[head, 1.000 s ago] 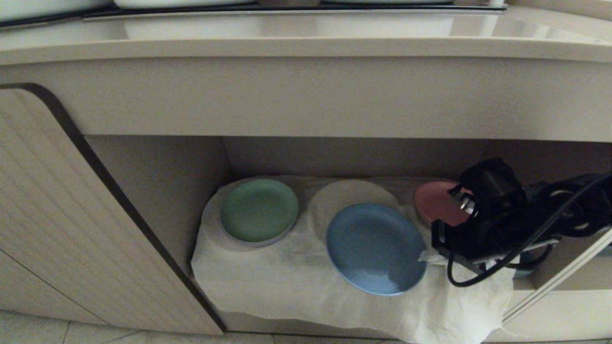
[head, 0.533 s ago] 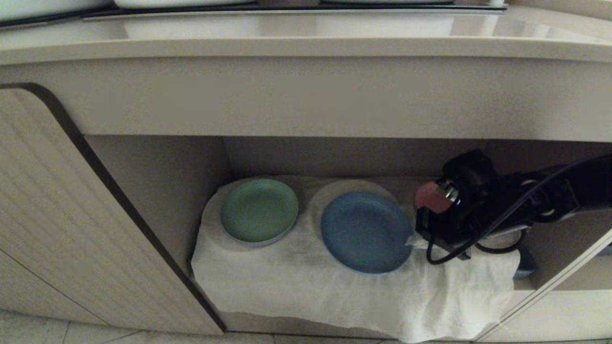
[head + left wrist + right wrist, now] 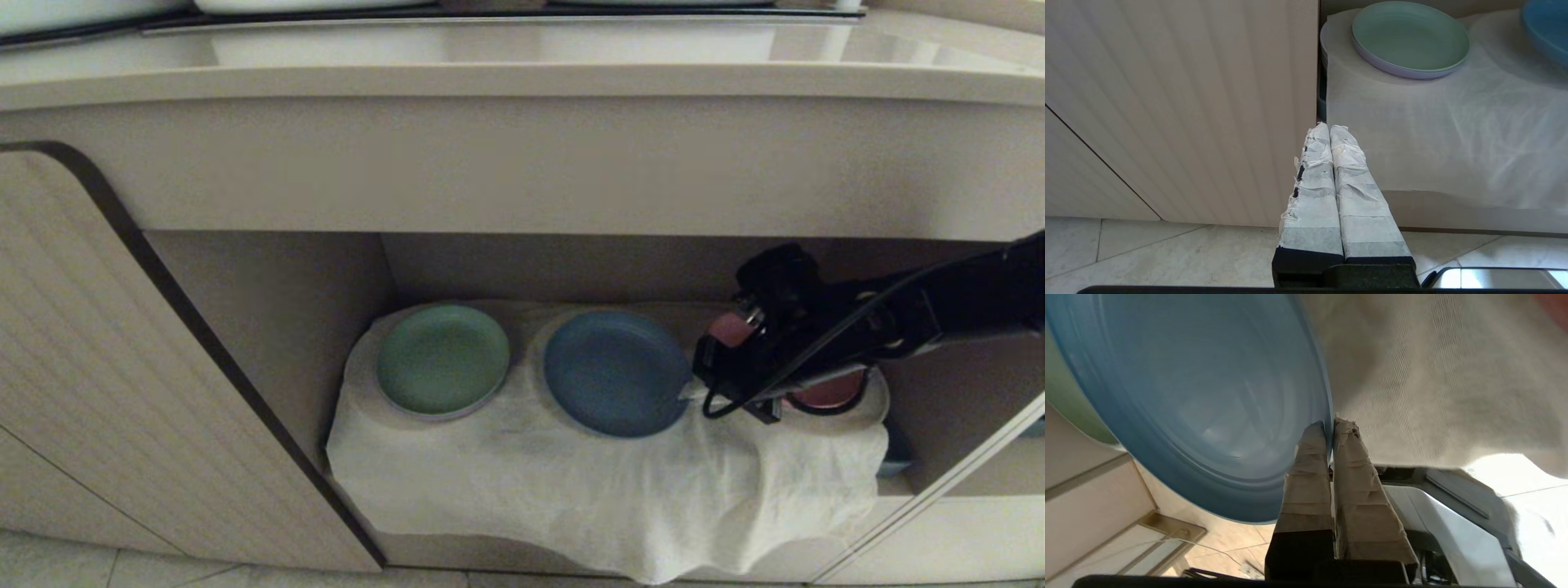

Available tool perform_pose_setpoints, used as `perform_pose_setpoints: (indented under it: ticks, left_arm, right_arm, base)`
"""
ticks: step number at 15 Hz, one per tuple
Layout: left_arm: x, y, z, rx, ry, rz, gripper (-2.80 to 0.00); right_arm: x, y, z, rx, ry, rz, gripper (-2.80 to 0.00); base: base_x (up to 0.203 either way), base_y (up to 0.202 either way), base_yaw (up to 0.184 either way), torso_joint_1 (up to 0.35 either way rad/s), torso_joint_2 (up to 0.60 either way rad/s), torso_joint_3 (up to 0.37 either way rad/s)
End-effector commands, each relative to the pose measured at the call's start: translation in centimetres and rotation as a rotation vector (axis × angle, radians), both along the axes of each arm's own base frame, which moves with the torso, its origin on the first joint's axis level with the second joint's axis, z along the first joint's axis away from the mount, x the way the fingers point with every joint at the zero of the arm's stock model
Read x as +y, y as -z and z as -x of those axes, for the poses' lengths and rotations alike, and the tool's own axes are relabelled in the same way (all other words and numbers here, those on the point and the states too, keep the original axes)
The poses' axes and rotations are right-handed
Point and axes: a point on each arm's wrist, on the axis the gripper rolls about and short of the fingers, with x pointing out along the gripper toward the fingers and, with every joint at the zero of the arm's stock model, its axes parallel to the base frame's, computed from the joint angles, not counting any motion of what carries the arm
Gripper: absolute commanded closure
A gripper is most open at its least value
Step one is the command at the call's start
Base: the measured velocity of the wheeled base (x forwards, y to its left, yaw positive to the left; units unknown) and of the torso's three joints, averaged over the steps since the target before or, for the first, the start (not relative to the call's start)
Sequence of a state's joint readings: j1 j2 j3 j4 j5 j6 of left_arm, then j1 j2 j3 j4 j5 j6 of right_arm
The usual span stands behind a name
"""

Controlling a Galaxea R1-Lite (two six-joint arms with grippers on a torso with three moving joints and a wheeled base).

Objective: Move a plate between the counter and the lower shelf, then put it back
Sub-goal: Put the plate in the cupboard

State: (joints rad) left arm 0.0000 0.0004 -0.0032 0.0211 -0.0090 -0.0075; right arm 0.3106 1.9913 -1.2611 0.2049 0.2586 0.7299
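The light blue plate (image 3: 616, 373) sits over the middle hump of the white cloth (image 3: 563, 490) in the lower shelf (image 3: 269, 310). My right gripper (image 3: 690, 392) reaches in from the right and is shut on the plate's right rim. In the right wrist view both taped fingers (image 3: 1306, 465) pinch the rim of the plate (image 3: 1200, 396), with the cloth (image 3: 1433, 375) behind. The beige counter (image 3: 522, 82) runs across the top. My left gripper (image 3: 1329, 127) hangs shut and empty outside the shelf, in front of the cabinet door.
A green plate (image 3: 443, 359) lies on the left hump. A pink plate (image 3: 826, 394) sits on the right hump, mostly hidden by my right arm. An open ribbed cabinet door (image 3: 122, 367) stands at the left. The cloth hangs over the shelf's front edge.
My right gripper has carried the blue plate from the shelf's front edge back into the recess, over the middle hump. The left arm has not moved.
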Motion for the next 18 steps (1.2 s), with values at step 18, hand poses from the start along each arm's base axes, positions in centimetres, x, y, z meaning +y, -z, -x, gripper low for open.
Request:
perform_pose_setpoints:
  ticks: [18]
  left_arm:
    - [0.0, 0.0, 0.0, 0.000, 0.000, 0.000, 0.00]
  right_arm:
    - [0.9, 2.0, -2.5, 0.029, 0.054, 0.003, 0.00]
  base:
    - [0.000, 0.000, 0.000, 0.000, 0.00, 0.000]
